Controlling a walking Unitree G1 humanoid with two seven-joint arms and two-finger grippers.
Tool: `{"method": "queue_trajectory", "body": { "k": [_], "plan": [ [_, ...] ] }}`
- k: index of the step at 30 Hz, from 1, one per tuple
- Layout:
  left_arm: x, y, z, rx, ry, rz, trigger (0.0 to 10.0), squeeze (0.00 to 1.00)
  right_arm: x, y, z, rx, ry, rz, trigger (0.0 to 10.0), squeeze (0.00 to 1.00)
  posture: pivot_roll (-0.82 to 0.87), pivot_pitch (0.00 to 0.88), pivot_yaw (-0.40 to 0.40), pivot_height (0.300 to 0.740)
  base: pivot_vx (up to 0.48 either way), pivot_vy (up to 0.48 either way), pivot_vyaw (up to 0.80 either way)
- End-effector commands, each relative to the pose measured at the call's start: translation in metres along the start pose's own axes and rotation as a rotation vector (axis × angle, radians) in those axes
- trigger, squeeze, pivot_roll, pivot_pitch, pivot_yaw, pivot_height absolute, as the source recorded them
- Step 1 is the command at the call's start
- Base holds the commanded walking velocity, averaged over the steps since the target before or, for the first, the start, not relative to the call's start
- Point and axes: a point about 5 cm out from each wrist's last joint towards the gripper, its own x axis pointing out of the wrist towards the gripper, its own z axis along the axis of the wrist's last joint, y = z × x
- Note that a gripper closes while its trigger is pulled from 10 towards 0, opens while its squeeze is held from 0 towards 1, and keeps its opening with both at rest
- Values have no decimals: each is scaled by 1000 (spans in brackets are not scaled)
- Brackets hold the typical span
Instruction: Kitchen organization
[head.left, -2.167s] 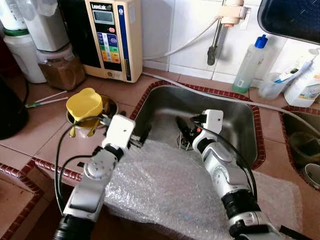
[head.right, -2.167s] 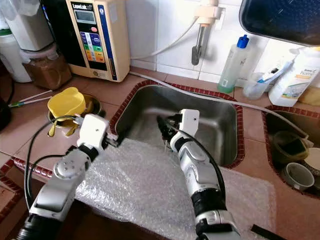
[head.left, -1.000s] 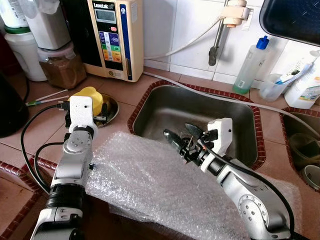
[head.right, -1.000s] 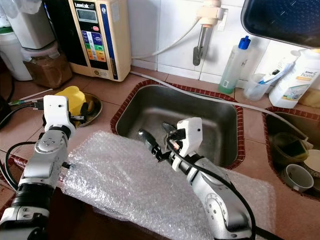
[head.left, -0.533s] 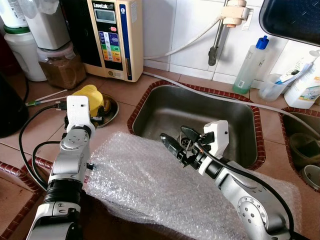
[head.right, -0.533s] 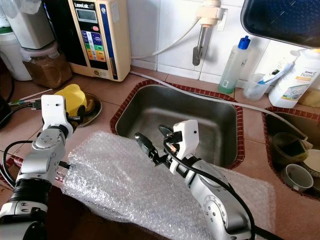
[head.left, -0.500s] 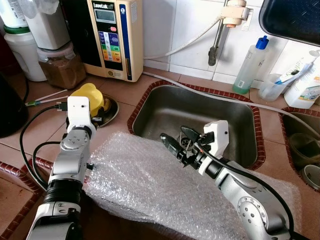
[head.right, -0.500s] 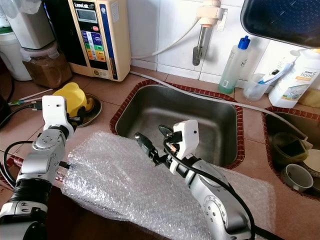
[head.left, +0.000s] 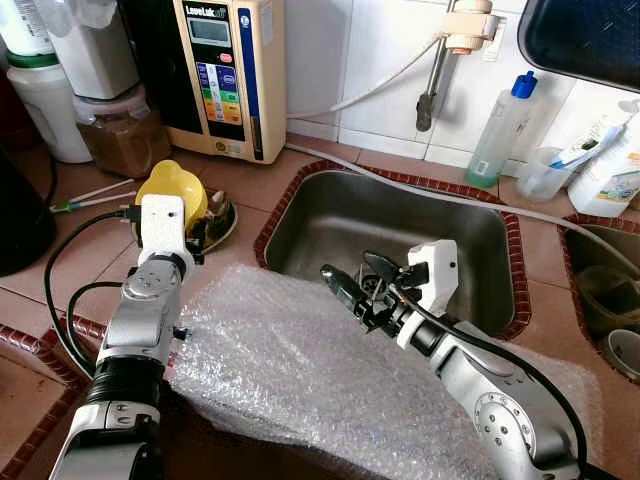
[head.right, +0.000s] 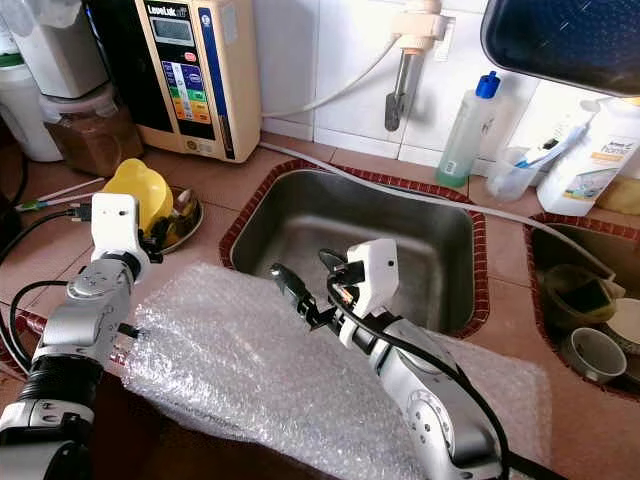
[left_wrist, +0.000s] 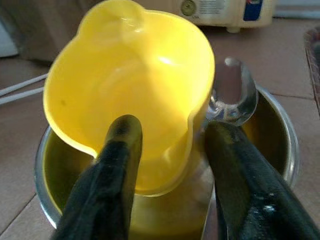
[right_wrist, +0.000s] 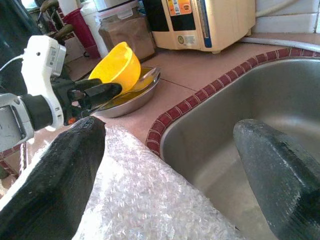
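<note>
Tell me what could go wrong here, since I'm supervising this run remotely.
The left claw straddles the rim of the tilted yellow cup; closing could tip it, or knock the spoon from the steel bowl. The open right claw hangs over the bubble wrap, which overhangs the counter edge and might slide off.

Bright, even daylight; wrist views slightly soft.

A crinkled sheet of clear bubble wrap (head.left: 300, 360) covers the front counter and sink edge; the stainless steel sink basin (head.left: 330, 225) behind lies open, while a spoon (left_wrist: 231, 92) crowds the yellow plastic cup (left_wrist: 130, 85).
</note>
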Motion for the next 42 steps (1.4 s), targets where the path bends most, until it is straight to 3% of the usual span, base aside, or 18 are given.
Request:
{"method": "queue_trajectory", "body": {
  "k": [1,11,25,26,27,28,29,38,42],
  "plan": [
    [1,-1,-3,31,27,-15,0,0,1,2,3,-11,-8,5,10000,1000,-59,47,-6,740,0,0,0],
    [0,-2,-5,57,24,-28,0,0,-2,14,9,13,-37,145,10000,1000,-58,47,-6,740,0,0,0],
    [-4,-6,-5,88,-28,-15,0,0,-3,16,15,14,-46,213,10000,992,-55,44,-8,740,0,0,0],
    [-5,-5,-5,110,-36,-8,0,0,-3,17,15,21,-41,233,10000,976,-51,41,-8,740,0,0,0],
    [-6,-5,-4,158,-59,-2,0,0,-3,20,16,35,-35,266,10000,808,-51,40,-8,740,0,0,0],
    [-6,-5,-4,158,-59,-2,0,0,-3,20,16,35,-35,266,10000,808,-51,40,-8,740,0,0,0],
    [-7,-5,-2,177,-85,9,0,0,-3,22,16,40,-27,296,10000,604,-46,38,-10,740,0,0,0],
    [-11,-4,-1,150,-122,43,0,0,1,18,19,24,-22,307,10000,455,-36,31,-14,740,0,0,0],
    [-15,-4,13,187,-238,101,0,0,2,15,20,11,-25,292,10000,431,-36,29,-16,740,0,0,0]
  ]
}}
